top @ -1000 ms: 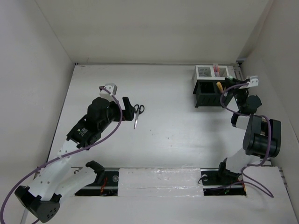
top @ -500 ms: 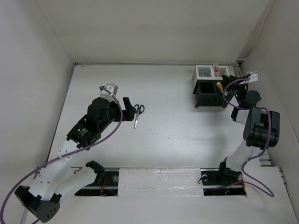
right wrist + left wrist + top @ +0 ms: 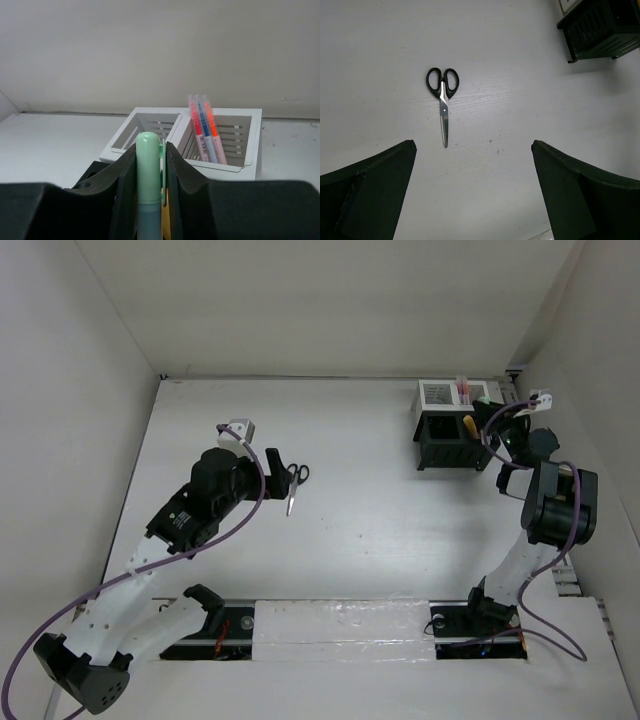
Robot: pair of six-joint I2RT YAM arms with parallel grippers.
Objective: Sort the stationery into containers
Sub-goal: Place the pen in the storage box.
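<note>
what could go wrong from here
1. The highlighter stands upright between the right fingers, near the white box; lowered off-centre, it may catch the rim or knock the pens leaning inside.
2. The scissors lie flat on the table; the open left fingers may struggle to get under them.

Left gripper (image 3: 472, 144) hangs with fingers spread wide; right gripper (image 3: 150, 150) pinches a green highlighter (image 3: 148, 192) upright between its fingers.
</note>
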